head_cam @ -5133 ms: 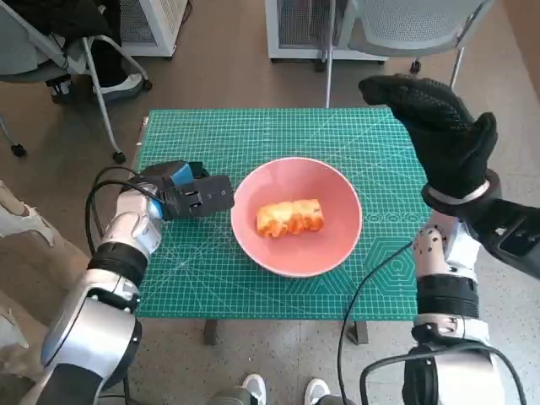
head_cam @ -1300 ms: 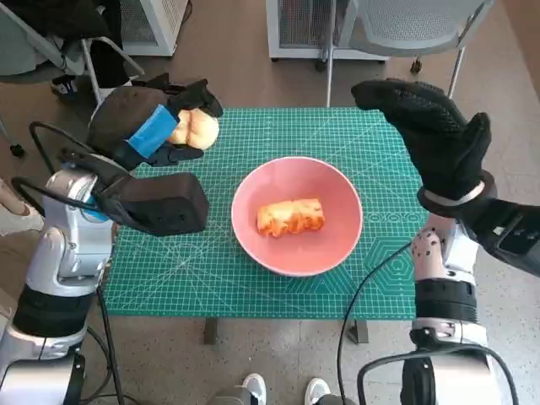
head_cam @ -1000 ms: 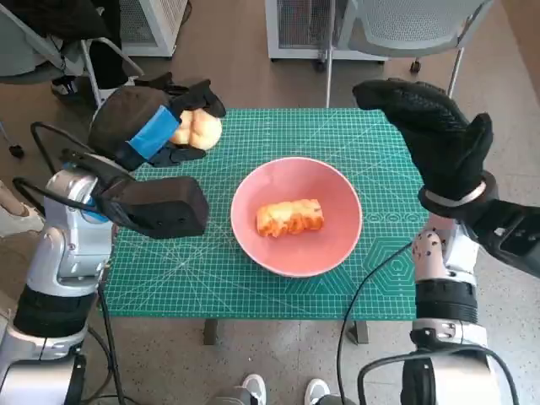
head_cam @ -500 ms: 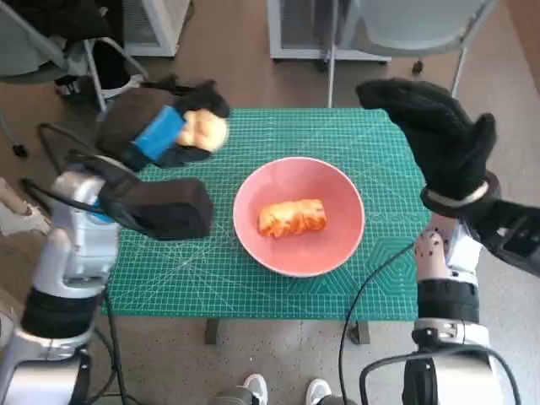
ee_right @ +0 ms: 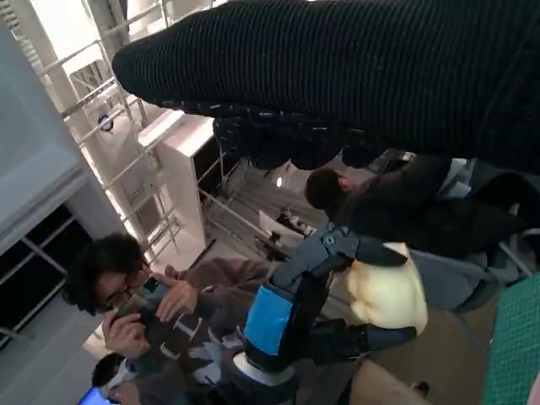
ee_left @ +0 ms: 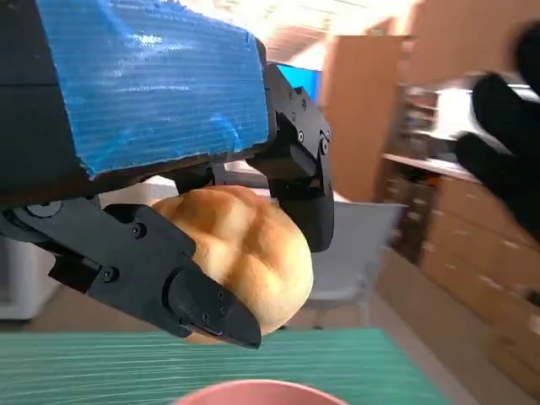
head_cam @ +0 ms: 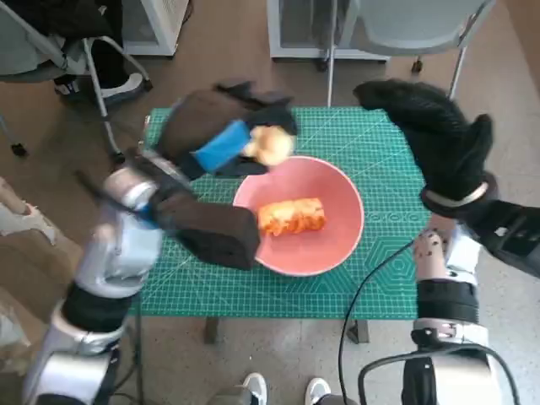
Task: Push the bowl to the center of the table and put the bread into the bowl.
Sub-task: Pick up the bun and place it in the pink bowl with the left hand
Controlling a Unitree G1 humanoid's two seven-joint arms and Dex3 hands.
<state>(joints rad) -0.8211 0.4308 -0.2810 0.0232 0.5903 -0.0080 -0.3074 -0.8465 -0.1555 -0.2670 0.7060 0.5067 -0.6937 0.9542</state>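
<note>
Presently the left hand [head_cam: 221, 135] pinches a pale round bread roll [head_cam: 270, 144] between its black fingers [ee_left: 198, 302], held in the air just above the pink bowl's [head_cam: 337, 245] far-left rim. That bowl sits on the green cutting mat [head_cam: 384, 278], directly below and beside this hand, with a longer orange-crusted bread piece [head_cam: 291, 216] inside. The gloved right hand [head_cam: 434, 139] is raised well to the bowl's other side, fingers extended, holding nothing.
</note>
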